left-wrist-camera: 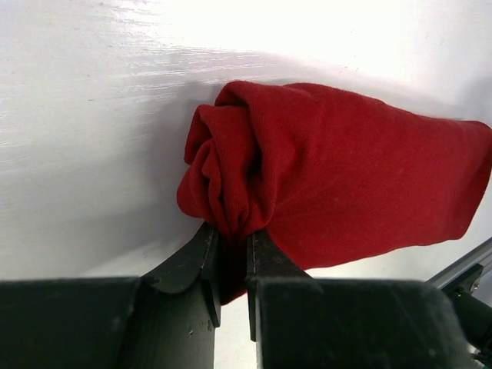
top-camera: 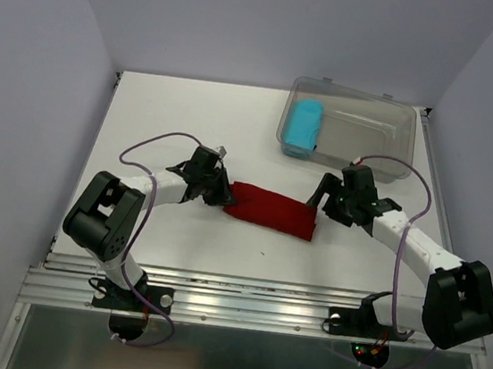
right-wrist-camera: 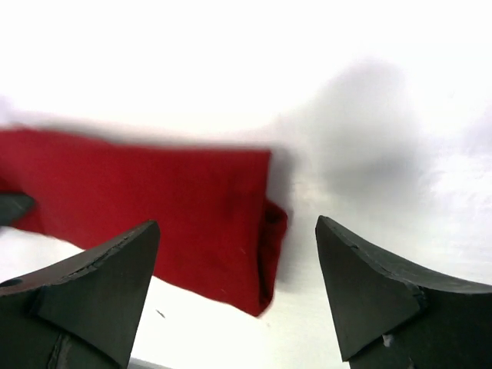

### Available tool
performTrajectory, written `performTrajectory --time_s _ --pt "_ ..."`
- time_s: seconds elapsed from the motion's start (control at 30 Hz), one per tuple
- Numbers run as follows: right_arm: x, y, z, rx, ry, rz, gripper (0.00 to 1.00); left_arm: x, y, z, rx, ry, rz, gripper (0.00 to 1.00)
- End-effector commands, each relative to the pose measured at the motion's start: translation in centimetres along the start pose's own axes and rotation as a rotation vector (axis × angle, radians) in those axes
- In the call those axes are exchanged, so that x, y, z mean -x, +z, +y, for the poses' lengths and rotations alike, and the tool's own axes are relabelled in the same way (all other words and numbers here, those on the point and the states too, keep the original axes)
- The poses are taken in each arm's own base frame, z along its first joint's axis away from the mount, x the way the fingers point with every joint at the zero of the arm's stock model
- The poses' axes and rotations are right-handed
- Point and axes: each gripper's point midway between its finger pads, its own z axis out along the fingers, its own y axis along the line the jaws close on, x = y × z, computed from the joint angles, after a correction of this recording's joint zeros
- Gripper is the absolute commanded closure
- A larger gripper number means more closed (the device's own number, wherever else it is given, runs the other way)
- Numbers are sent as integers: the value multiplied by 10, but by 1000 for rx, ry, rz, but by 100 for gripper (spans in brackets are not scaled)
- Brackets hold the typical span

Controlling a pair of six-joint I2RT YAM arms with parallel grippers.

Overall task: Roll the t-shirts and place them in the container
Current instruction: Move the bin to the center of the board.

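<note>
The dark red t-shirt (top-camera: 272,210) lies on the white table as a long folded strip between my two arms. Its left end is bunched up, as the left wrist view (left-wrist-camera: 338,177) shows. My left gripper (top-camera: 220,190) is shut on that bunched end, with cloth pinched between its fingers (left-wrist-camera: 201,257). My right gripper (top-camera: 321,196) is open wide and empty, just above the strip's right end (right-wrist-camera: 192,215). The light cyan-blue t-shirt (top-camera: 304,126) lies as a compact roll in the left end of the clear bin.
The clear plastic bin (top-camera: 375,128) stands at the back right of the table, just beyond my right gripper. Purple cables loop above both arms. The table's front edge (top-camera: 252,286) runs along a metal rail.
</note>
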Motion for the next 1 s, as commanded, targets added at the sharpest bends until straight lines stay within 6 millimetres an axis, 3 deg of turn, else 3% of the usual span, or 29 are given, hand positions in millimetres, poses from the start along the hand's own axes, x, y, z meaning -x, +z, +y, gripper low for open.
performTrajectory --time_s 0.0,0.07,0.17,0.2,0.23,0.33,0.37,0.4,0.5,0.63,0.73,0.97 --pt "84 -24 8 -72 -84 -212 12 3 -11 8 52 51 1 100" --pt "119 -29 13 -85 -89 -271 12 3 -13 9 54 57 2 100" --pt "154 -35 18 -82 -75 -327 12 2 -15 9 57 63 1 100" --pt "180 -44 20 -77 -62 -376 12 2 -16 10 59 65 1 100" --pt "188 -36 17 -91 -57 -372 12 3 -16 10 59 66 0 100" --pt "231 -34 -1 -124 -4 -414 11 3 -16 9 58 71 1 100" --pt "238 -20 -20 -148 33 -391 11 4 -16 9 57 72 -1 100" --pt "241 -15 -18 -141 38 -383 11 4 -16 9 56 71 0 100" --pt "263 -1 -52 -170 118 -374 9 6 -17 7 52 74 -4 100" --pt "265 11 -66 -179 149 -352 8 7 -17 4 43 81 -3 100" --pt "256 15 -76 -200 162 -333 8 7 -16 5 42 83 -1 100" --pt "216 23 -87 -201 178 -259 8 8 -19 3 33 87 -9 100"
